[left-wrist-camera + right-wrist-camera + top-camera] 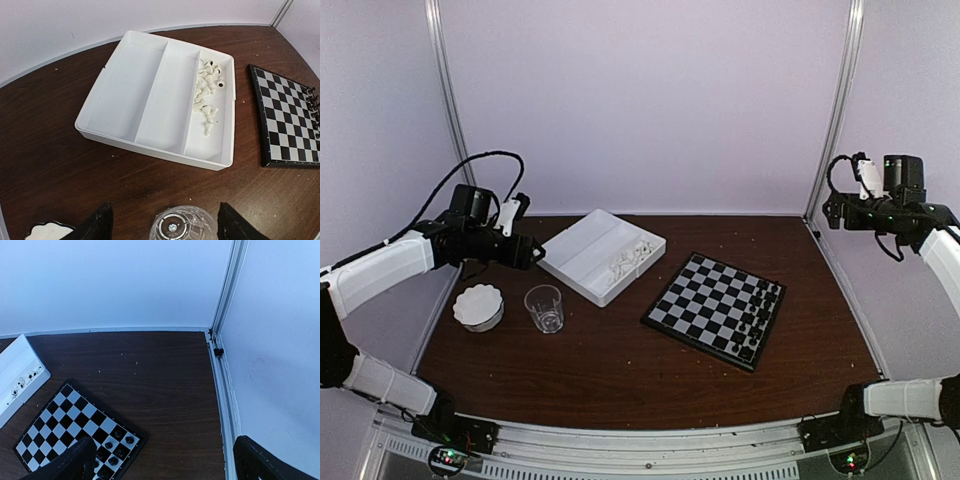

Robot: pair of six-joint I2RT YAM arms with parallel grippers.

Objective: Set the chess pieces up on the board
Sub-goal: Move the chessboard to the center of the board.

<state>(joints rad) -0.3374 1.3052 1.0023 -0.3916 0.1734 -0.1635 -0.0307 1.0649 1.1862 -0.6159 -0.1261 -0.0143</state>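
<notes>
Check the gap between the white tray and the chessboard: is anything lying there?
Nothing but a few tiny specks. Bare brown table separates the tray from the chessboard. The left wrist view shows it most clearly, and the top view agrees.

The table [620, 370] is finished in dark brown wood grain with a faint sheen and is dotted with pale specks. The tray [150, 147] is moulded in smooth white plastic with a satin surface. Inside the tray, the white chess pieces [207, 90] are seen in a similar off-white plastic. Beside the tray, the board [700, 300] is printed in black and silvery-grey checks, its black rim slightly shiny. Glossy highlights are caught on the black chess pieces [760, 310]. Near the tray, the glass [544, 307] is clear and reflective, and the bowl [479, 305] is white and smooth. Behind the tray, matt pale walls [640, 100] are framed by metal posts [834, 110].
</notes>
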